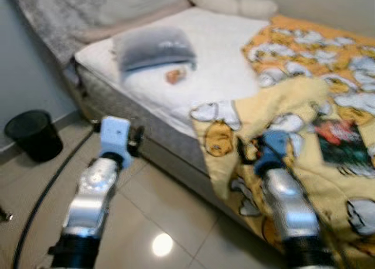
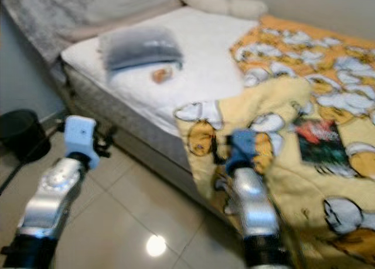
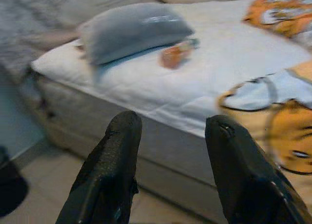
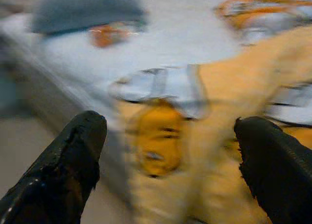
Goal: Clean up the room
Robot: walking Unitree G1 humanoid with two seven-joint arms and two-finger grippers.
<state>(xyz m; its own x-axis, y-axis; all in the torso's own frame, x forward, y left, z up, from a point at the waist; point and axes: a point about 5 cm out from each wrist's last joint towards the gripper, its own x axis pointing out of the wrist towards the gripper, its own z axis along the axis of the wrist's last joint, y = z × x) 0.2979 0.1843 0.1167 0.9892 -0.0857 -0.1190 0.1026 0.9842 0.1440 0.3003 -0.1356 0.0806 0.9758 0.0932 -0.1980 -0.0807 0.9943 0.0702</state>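
Yellow blanket spills off the bed, straight ahead of the right claw.

The bed (image 1: pixel 193 64) carries the cartoon blanket (image 1: pixel 281 122), its edge drooping floorward; right claw (image 4: pixel 168 151), spread open, faces it closest, while left claw (image 3: pixel 168 151), also open, points toward the grey pillow (image 1: pixel 153 46).

The left arm (image 1: pixel 94 193) and right arm (image 1: pixel 287 207) are looking shiny and silver, each wearing a blue block near the wrist and showing fat black fingers (image 3: pixel 109 170).
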